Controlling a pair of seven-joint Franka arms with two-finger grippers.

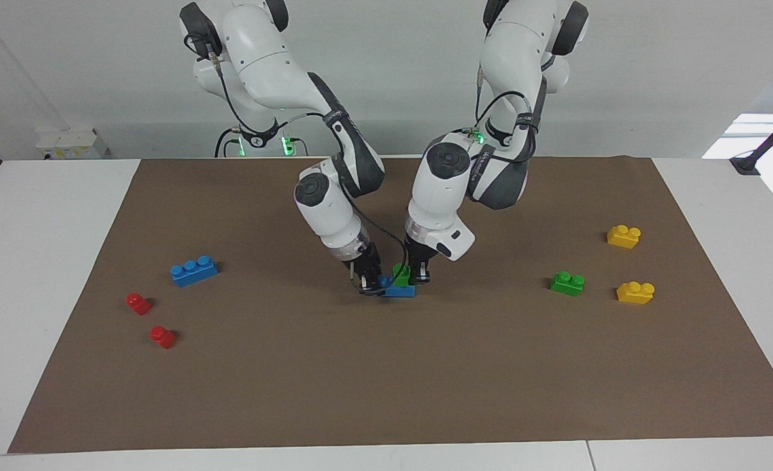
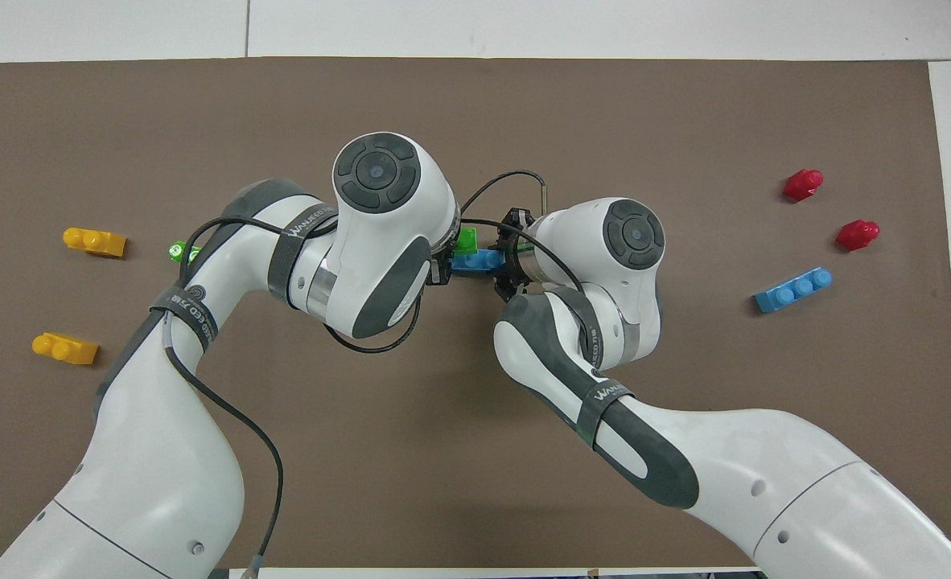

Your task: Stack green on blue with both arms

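Observation:
My right gripper (image 1: 369,285) is shut on one end of a blue three-stud brick (image 1: 397,290) that lies on the brown mat at the middle of the table. My left gripper (image 1: 416,277) is shut on a green two-stud brick (image 1: 399,271) and holds it above that blue brick; I cannot tell whether it is pressed home. In the overhead view the green brick (image 2: 467,239) and the blue brick (image 2: 475,260) show between the two wrists, mostly covered. A second green brick (image 1: 567,282) and a second blue brick (image 1: 193,270) lie loose on the mat.
Two yellow bricks (image 1: 623,235) (image 1: 635,292) lie toward the left arm's end, beside the loose green brick. Two small red bricks (image 1: 138,303) (image 1: 162,336) lie toward the right arm's end, beside the loose blue brick. The brown mat (image 1: 386,379) covers most of the table.

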